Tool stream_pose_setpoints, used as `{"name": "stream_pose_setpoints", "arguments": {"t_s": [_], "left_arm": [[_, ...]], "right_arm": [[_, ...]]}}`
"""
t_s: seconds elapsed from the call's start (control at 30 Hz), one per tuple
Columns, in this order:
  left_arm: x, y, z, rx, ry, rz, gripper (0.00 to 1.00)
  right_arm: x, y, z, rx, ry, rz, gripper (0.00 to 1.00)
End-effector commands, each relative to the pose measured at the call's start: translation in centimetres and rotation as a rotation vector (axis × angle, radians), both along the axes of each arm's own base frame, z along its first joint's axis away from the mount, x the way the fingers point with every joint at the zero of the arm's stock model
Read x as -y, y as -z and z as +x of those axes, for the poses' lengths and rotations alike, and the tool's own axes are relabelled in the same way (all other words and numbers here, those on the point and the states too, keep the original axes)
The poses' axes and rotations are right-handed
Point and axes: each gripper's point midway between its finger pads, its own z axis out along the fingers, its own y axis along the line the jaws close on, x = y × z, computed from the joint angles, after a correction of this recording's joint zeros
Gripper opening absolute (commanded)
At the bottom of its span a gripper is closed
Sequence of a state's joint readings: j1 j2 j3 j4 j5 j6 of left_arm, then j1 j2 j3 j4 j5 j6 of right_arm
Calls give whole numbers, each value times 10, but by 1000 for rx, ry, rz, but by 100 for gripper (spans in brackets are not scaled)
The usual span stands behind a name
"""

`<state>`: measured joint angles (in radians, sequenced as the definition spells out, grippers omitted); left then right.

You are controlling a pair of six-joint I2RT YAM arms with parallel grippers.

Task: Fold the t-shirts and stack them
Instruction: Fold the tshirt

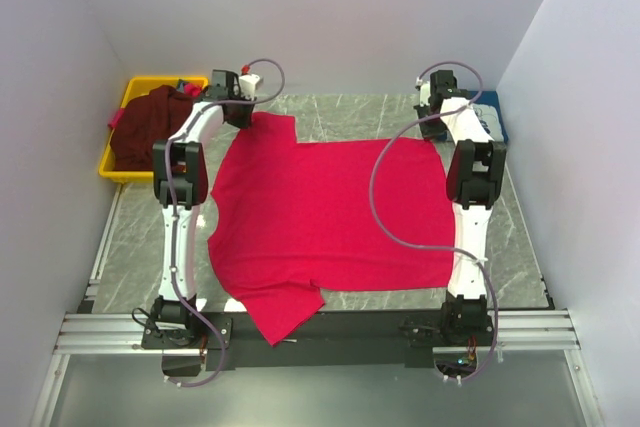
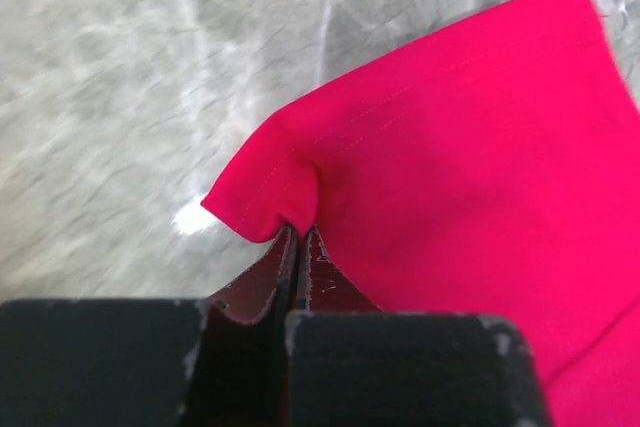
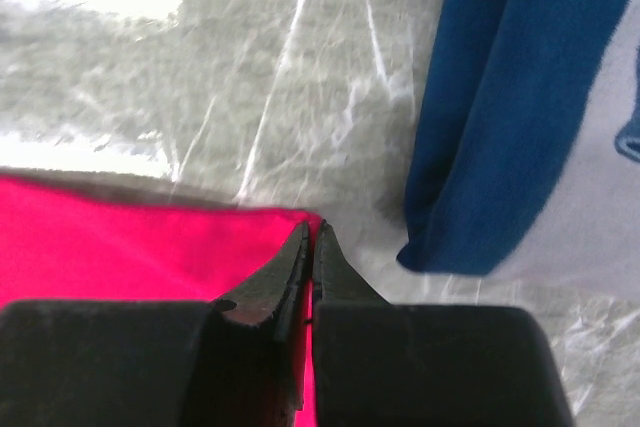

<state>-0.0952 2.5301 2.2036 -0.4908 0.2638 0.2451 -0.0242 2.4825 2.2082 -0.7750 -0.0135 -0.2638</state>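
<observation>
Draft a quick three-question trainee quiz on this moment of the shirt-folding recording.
1. True or false: the red t-shirt is folded in half.
2. Where is the maroon t-shirt? A in the yellow bin; B on the red t-shirt; C at the table's near edge.
3. What is the left gripper pinching?
Key: 1 false, it lies spread out; 2 A; 3 a corner of the red t-shirt.

You had three t-shirts to count: one red t-shirt [image 1: 320, 217], one maroon t-shirt [image 1: 150, 122] and one navy t-shirt [image 3: 500, 97]. There was one yellow bin [image 1: 150, 84] and one surface [image 1: 350, 112]. You ran two arms, so one left end effector [image 2: 297, 232] and one right end effector [image 3: 312, 232].
</observation>
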Motion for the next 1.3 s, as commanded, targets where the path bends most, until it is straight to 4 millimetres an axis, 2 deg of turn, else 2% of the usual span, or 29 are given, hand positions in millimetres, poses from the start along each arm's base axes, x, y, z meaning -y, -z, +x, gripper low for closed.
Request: {"name": "stream_pose_setpoints", "arguments": {"t_s": [0.0,0.1,0.13,0.17,0.33,0.43,0.5,0.53,0.6,0.63,0.7,0.73,0.8,0.83,0.9,0.93,0.97,1.03,1.07,1.2,1.23,1.27], "left_arm": [[-15,-100,6,156,-19,-34,0],[-21,-135,0,203,-13,-55,0],[-20,-138,-4,199,1,-67,0],[-19,-153,-8,223,11,-72,0],[-20,-165,-25,218,34,-67,0],[-21,-158,-34,194,41,-68,0],[-22,-163,-40,198,43,-67,0],[-22,-157,-45,180,44,-67,0],[-22,-162,-52,185,45,-67,0],[-23,-152,-60,160,45,-65,0],[-25,-160,-68,184,43,-53,0],[-26,-148,-76,157,38,-48,0],[-29,-151,-85,162,33,-38,0],[-30,-140,-93,134,33,-31,0],[-32,-142,-101,136,29,-24,0],[-33,-133,-108,115,33,-19,0],[-33,-138,-113,128,35,-17,0],[-34,-128,-123,107,33,-15,0],[-34,-131,-128,110,33,-15,0],[-34,-122,-145,74,35,-15,0],[-35,-114,-152,54,31,-13,0],[-35,-118,-156,63,28,-14,0]], "right_arm": [[2,-66,9,134,-15,16,0],[6,-92,8,183,-8,26,0],[8,-96,7,190,-7,31,0],[8,-99,7,196,-10,33,0],[13,-112,2,211,-13,41,0],[17,-116,0,215,-11,54,0],[18,-121,-3,221,-15,63,0],[18,-121,-5,217,-19,65,0],[19,-124,-8,217,-26,68,0],[18,-122,-11,209,-32,72,0],[19,-125,-15,207,-42,76,0],[15,-121,-19,192,-57,88,0],[14,-119,-25,170,-74,93,0],[12,-114,-29,156,-82,102,0],[11,-113,-33,146,-90,105,0],[10,-108,-37,133,-94,109,0],[8,-111,-39,136,-99,111,0],[7,-105,-45,117,-101,118,0],[6,-105,-47,115,-107,123,0],[4,-102,-60,92,-119,132,0],[4,-101,-62,89,-122,131,0],[4,-103,-64,92,-123,129,0]]}}
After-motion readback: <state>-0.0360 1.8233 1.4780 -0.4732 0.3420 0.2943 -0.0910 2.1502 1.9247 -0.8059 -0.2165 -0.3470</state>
